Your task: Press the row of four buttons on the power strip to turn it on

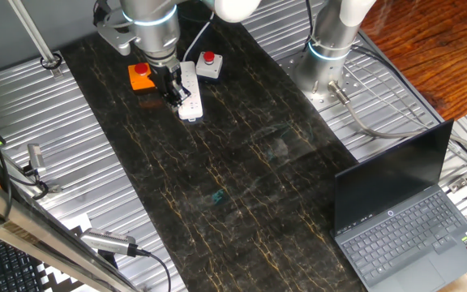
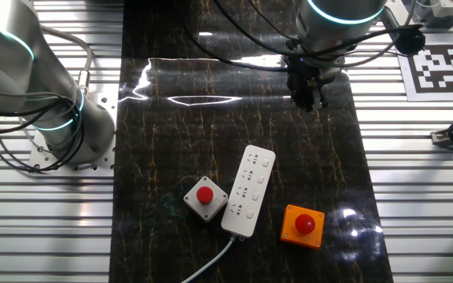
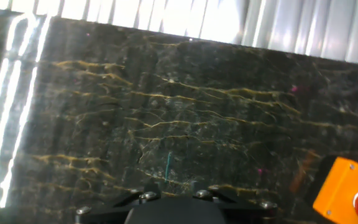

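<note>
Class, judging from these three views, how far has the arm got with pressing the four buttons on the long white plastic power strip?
Nothing looks done: no view shows contact with the long white plastic power strip. In hand: the gripper hangs above the dark marbled table, apart from the strip in the other fixed view; the hand view shows only table and the orange box's corner. Left: reaching the strip and pressing all four buttons.

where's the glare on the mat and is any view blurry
The other fixed view: bright streaks of glare on the dark mat above the power strip. Hand view: white glare bands at the left edge, soft image, orange box cut off at the corner. One fixed view: even light, fairly sharp.
</note>
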Tool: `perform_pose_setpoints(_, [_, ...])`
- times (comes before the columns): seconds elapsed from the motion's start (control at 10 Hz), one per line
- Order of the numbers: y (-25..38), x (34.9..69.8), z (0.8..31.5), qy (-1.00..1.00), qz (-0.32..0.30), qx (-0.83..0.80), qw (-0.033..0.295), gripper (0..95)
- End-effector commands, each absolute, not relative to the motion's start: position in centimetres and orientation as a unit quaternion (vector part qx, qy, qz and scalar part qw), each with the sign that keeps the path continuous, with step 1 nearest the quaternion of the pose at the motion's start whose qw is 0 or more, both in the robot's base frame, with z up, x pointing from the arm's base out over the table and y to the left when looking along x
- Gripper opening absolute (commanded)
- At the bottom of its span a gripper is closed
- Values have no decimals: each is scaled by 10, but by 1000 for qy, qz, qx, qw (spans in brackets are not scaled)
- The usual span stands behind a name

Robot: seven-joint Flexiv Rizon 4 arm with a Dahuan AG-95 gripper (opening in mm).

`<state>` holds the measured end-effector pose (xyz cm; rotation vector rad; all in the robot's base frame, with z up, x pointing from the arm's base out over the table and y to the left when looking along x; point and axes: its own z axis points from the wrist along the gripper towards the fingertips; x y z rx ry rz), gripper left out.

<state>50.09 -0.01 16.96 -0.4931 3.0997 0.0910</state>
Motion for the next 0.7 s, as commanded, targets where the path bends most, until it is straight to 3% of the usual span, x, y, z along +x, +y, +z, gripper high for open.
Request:
perform_pose_setpoints(0.1, [-1,501,166,985,29,-169,0,0])
perform_pose_setpoints(0.7, [-9,498,158,981,22,-190,-10,0])
